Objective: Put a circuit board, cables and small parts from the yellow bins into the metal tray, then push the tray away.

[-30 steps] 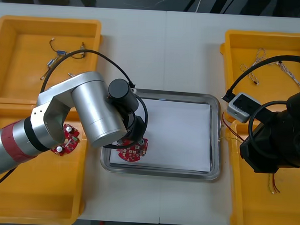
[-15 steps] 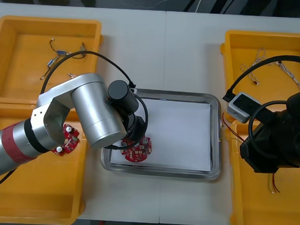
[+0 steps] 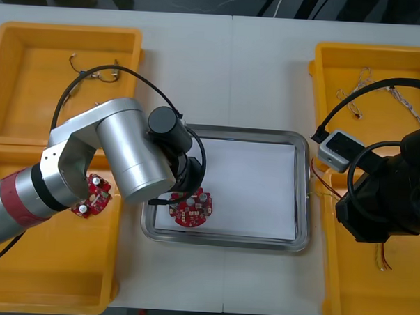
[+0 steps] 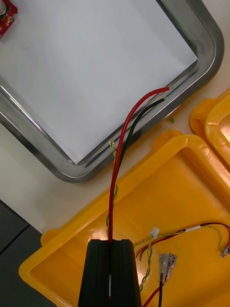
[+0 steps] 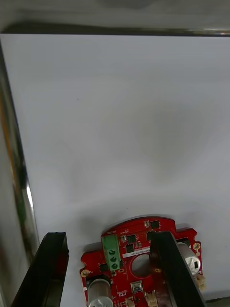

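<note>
- My right gripper (image 4: 110, 243) hangs over the near right yellow bin (image 4: 191, 182). Its fingers are pinched tight on a red and black cable (image 4: 125, 124).
- The cable's tip reaches the rim of the metal tray (image 4: 64, 168).
- My left gripper (image 5: 106, 240) is low in the tray's near left corner. Its fingers are wide apart and hold nothing.
- The round red circuit board (image 5: 139, 249) lies flat on the white tray floor there.
- One finger (image 5: 167, 268) covers part of the board. The other stands clear of it, close to the tray's left rim.
- The board has a green block (image 5: 111, 250) and tiny white print I cannot read.
- Beyond the board, the white floor is wide and bare.
- Another red board (image 3: 93, 194) lies in the near left bin (image 3: 52, 262).
</note>
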